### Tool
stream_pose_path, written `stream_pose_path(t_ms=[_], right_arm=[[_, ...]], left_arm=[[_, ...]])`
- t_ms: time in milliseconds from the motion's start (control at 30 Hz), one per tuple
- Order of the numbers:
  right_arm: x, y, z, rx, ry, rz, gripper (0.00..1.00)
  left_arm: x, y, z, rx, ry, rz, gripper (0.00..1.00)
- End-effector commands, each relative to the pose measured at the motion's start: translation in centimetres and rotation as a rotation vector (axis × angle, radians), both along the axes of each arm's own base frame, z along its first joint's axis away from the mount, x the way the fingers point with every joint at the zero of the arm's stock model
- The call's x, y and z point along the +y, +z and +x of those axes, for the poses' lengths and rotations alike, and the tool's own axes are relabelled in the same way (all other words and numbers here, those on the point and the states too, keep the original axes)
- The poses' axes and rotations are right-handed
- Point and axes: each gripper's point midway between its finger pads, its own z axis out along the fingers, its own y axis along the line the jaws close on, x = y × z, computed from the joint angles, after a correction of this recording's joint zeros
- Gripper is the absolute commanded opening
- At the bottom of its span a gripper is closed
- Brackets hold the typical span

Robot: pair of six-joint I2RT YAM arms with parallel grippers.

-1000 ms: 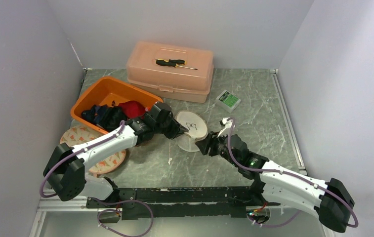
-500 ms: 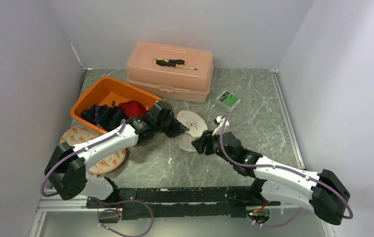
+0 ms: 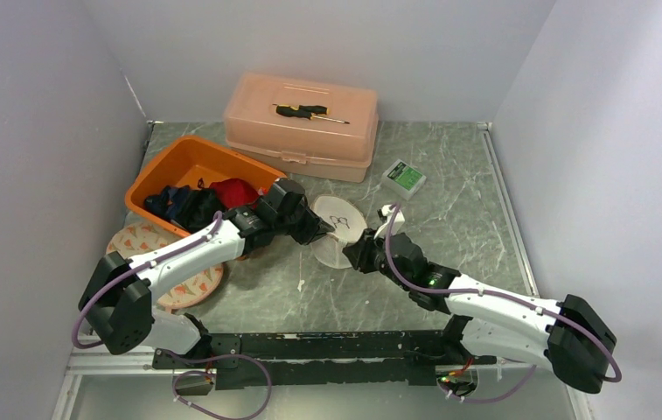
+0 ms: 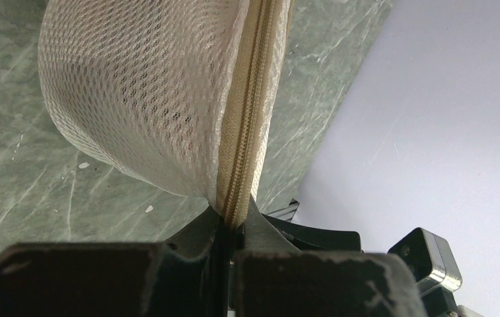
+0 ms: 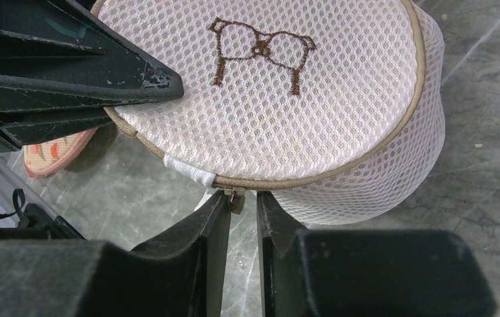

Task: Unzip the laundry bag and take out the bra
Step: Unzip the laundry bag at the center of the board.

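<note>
On marbled table [image 3: 449,175], with left gripper [image 4: 230,223] pinching laundry bag [image 5: 267,99] at 9 o'clock, close right gripper [image 5: 237,211] squarely on zipper pull [image 5: 235,197] (grip there unclear), at 5 o'clock.

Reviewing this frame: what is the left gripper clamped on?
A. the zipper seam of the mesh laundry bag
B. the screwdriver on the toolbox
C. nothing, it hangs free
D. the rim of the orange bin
A: in the left wrist view, the left gripper is shut on the mesh laundry bag, pinching it right at the beige zipper seam.
</note>
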Motion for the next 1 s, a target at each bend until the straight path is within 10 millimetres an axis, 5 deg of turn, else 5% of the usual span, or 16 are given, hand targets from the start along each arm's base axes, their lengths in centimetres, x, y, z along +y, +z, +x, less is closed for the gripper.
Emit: stream_pose_path(t_ms=[0,267,667,967], right_arm=[[0.6,2.7,1.1,-0.052,-0.032,0.054,0.21],[0.2,2.4,0.7,-0.068,-0.028,-0.008,0.00],[-3.9,0.0,0.9,-0.034,-0.165,-0.092,0.00],[-7.1,-0.8,2.9,0.019,-0.279,-0.078,0.00]], left_arm=[[-0.5,1.9,0.9,-0.039,0.011,-0.036,0.03],[-0.4,1.8,0.8,-0.048,0.004,-0.029,0.02],[-1.1,1.9,0.7,-0.106,-0.090,-0.005,0.03],[-2.4,1.1,0.2,-0.134,-0.216,0.003,0.03]])
